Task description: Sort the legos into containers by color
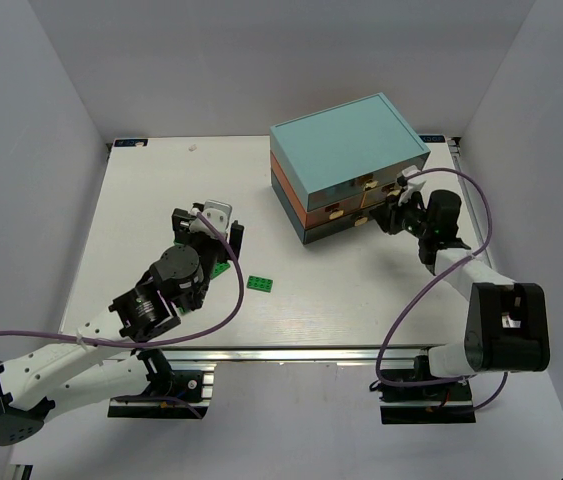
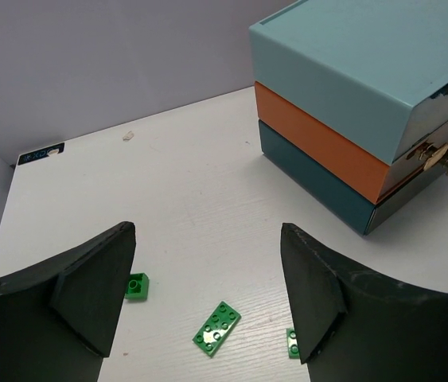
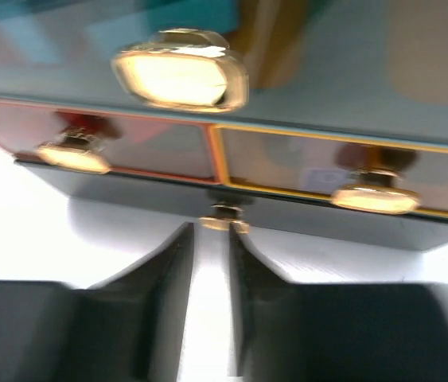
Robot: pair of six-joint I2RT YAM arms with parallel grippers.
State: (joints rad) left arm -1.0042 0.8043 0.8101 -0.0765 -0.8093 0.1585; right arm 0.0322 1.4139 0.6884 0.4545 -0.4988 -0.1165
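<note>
Three green legos lie on the white table under my left gripper (image 2: 208,239), which hangs open and empty above them. A flat plate (image 2: 217,328) lies between the fingers, a small brick (image 2: 137,285) by the left finger, and a third (image 2: 291,342) is half hidden by the right finger. From above, my left gripper (image 1: 216,240) has one green plate (image 1: 259,283) to its right. The containers are drawers in a chest (image 1: 346,140) with a pale teal top. My right gripper (image 3: 212,231) is at its front, jaws narrowly apart, tips at the bottom drawer's gold handle (image 3: 224,220), holding nothing.
Grey walls close in the table on the left, back and right. A small pale scrap (image 2: 129,136) lies near the back edge, beside a dark label (image 2: 40,153) at the far left corner. The chest's other gold handles (image 3: 180,72) are close above my right fingers.
</note>
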